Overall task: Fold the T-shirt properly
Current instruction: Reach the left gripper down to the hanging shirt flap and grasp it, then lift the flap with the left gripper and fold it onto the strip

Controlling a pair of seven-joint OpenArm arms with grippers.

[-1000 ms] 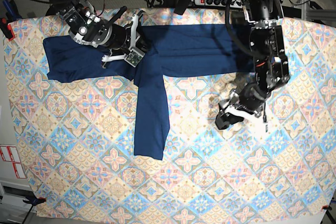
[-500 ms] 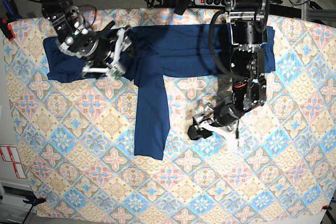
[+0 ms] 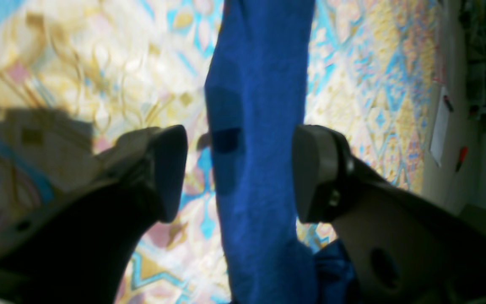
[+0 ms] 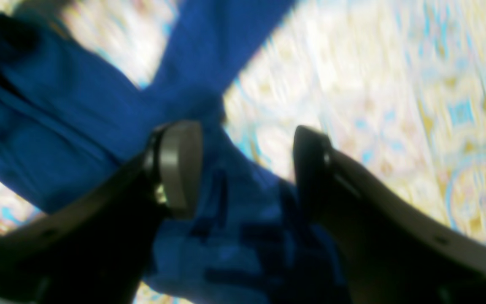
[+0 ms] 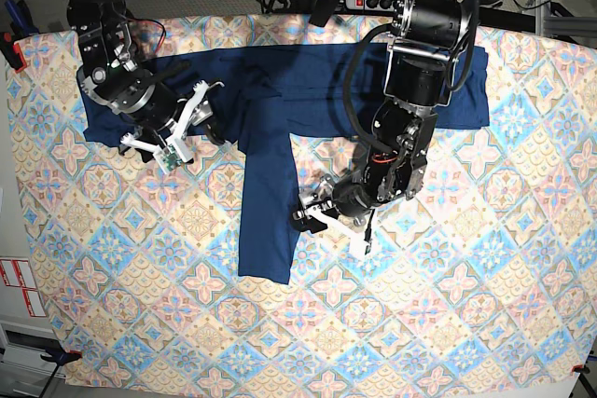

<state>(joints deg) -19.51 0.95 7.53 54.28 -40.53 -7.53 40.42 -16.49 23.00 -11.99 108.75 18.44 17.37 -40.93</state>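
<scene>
- Sleeve of the dark navy-blue knit T-shirt [image 5: 270,184] needs pinching about midway along its length.
- Left tool [image 5: 326,216] gapes beside it, empty.
- Right tool [image 5: 177,132] gapes too, holding nothing.

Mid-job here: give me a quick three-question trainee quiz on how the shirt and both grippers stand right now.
1. True or false: the T-shirt already lies folded into a small rectangle.
2. Multiple choice: the left gripper is beside A) the collar, B) the long sleeve strip, C) the power strip.
3. Fill in: the right gripper has its jaws ____ over the patterned tablecloth, near the shirt's edge.

Key: 1 false, it lies in a T shape with one strip hanging down. 2 B. 3 open, with nothing between them.
</scene>
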